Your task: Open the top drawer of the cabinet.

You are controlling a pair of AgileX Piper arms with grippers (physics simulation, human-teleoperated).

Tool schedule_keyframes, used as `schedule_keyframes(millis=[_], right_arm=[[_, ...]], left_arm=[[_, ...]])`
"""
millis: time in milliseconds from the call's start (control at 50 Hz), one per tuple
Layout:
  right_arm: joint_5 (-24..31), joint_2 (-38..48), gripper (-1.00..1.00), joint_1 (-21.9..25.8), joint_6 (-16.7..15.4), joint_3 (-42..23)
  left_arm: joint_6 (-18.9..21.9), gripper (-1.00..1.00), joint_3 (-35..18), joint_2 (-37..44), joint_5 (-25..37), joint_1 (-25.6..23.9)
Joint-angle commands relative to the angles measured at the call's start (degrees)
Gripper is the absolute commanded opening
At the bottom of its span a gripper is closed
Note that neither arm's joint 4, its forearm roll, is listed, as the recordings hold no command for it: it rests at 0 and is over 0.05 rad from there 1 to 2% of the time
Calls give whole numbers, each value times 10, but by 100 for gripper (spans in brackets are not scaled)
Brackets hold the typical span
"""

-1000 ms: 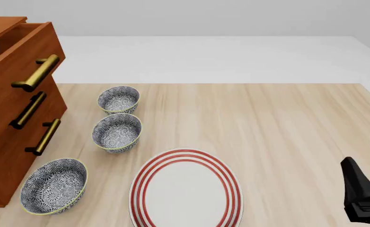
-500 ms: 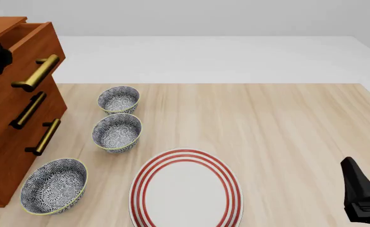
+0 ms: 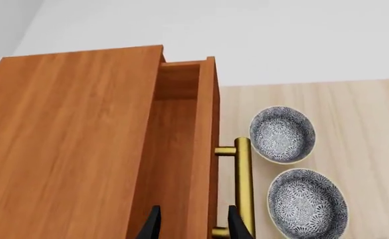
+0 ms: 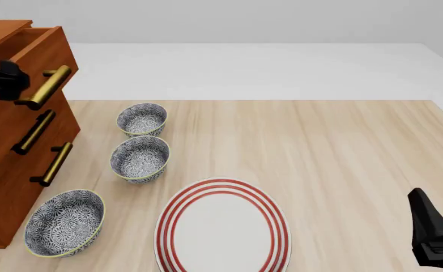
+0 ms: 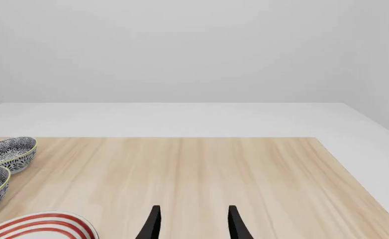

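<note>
The cabinet (image 4: 10,187) stands at the table's left edge, reddish-brown with three brass bar handles. The top drawer (image 4: 51,48) is pulled partly out, and its hollow inside shows in the left wrist view behind the drawer front (image 3: 204,149). My left gripper (image 4: 6,79) hovers over that drawer, just left of its brass handle (image 4: 46,86). It is open (image 3: 194,228), one finger over the drawer's inside and the other beside the handle (image 3: 243,184), gripping nothing. My right gripper (image 4: 433,235) rests at the near right corner, open (image 5: 193,224) and empty.
Three patterned bowls (image 4: 141,119) (image 4: 140,157) (image 4: 64,222) line up in front of the cabinet. A red-ringed white plate (image 4: 223,226) lies at the near middle. Two of the bowls (image 3: 282,134) (image 3: 307,203) also show to the right of the handle in the left wrist view.
My left gripper has come in from the front view's left edge, moving right toward the top drawer's handle. The drawer, bowls, plate and right arm have not moved.
</note>
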Motion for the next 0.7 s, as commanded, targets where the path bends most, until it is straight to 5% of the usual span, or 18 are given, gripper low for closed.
schedule_keyframes(millis=[20, 700], right_arm=[[0, 0, 100, 0, 0, 0], [0, 0, 100, 0, 0, 0]], left_arm=[[0, 100, 3, 13, -7, -1], [-42, 100, 22, 31, 18, -51]])
